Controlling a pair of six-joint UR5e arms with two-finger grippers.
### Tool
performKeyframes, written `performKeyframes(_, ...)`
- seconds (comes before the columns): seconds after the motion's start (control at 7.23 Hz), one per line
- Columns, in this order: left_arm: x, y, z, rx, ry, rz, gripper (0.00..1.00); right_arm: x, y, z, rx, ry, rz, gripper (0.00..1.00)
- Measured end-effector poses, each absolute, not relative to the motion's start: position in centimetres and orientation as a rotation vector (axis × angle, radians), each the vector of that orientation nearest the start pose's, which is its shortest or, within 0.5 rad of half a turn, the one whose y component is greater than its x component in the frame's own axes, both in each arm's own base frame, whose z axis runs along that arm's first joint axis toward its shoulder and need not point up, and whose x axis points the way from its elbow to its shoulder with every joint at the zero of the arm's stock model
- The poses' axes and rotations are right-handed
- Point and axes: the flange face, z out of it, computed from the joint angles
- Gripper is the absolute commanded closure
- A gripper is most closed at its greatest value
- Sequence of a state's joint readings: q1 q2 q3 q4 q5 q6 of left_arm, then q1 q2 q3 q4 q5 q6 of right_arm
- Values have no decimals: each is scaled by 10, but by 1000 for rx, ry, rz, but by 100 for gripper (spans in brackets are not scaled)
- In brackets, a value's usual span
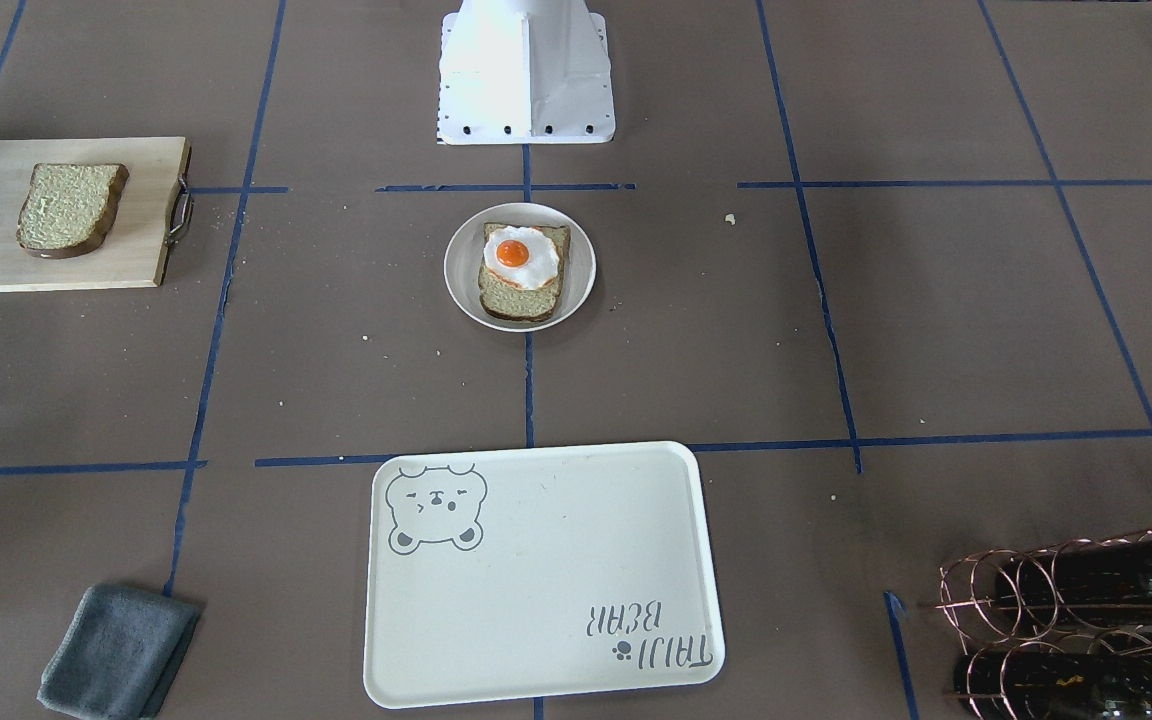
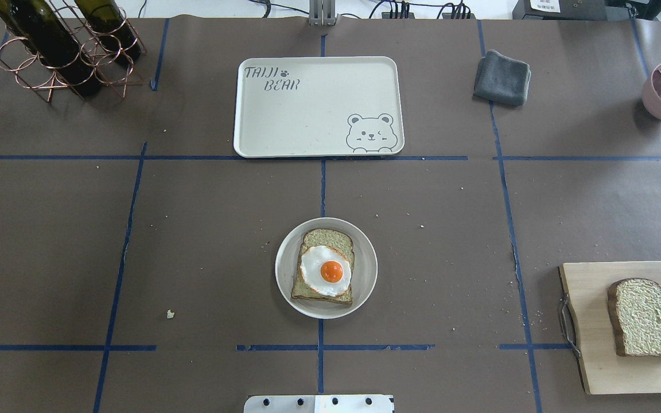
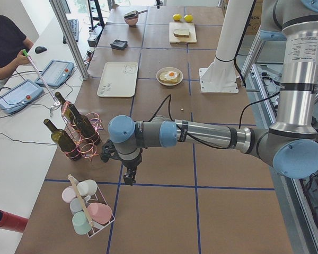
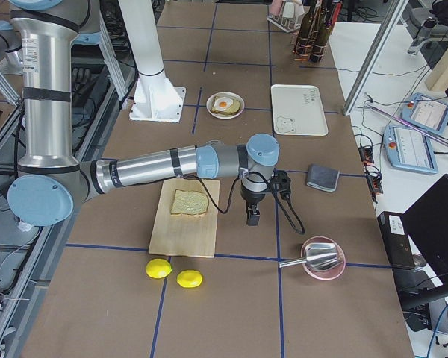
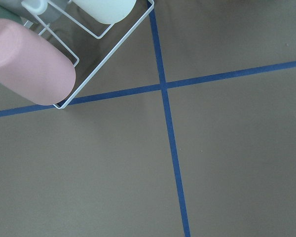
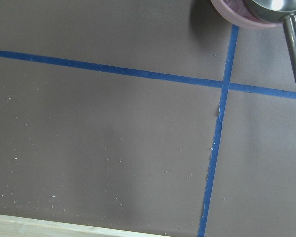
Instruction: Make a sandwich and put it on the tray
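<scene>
Copper-wire rack (image 2: 49,63) of dark bottles stands at ten o'clock in the overhead view, well apart from the work. At twelve o'clock lies the tray (image 2: 319,115) with nothing on it, probably kept free for the finished sandwich. Just below centre, toward six o'clock, the plate (image 2: 280,269) carries one bread slice (image 2: 325,236) with the fried egg (image 2: 326,271) on top, so the sandwich is half built and lacks its lid. A grey cloth (image 2: 501,78) sits at one o'clock. The second slice (image 2: 646,317) waits on the cutting board (image 2: 591,355) at four o'clock, flat and easy to reach from the right. The left gripper (image 3: 128,180) hangs over bare paper near a rack of pastel cups (image 3: 87,209), touching nothing. The right gripper (image 4: 252,218) hangs just beside the board, apparently carrying nothing. Both show only in the side views, too small to judge, so I cannot tell how far apart either's fingers are.
</scene>
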State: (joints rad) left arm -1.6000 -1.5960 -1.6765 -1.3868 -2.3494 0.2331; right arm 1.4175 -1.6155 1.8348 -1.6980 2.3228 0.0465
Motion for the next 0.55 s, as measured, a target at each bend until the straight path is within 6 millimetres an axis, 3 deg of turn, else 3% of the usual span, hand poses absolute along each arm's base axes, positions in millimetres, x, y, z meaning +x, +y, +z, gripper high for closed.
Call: performKeyframes(0.55,-77,-489,607,66,780,173,0,-8,-470,568,6,-762,-131,0)
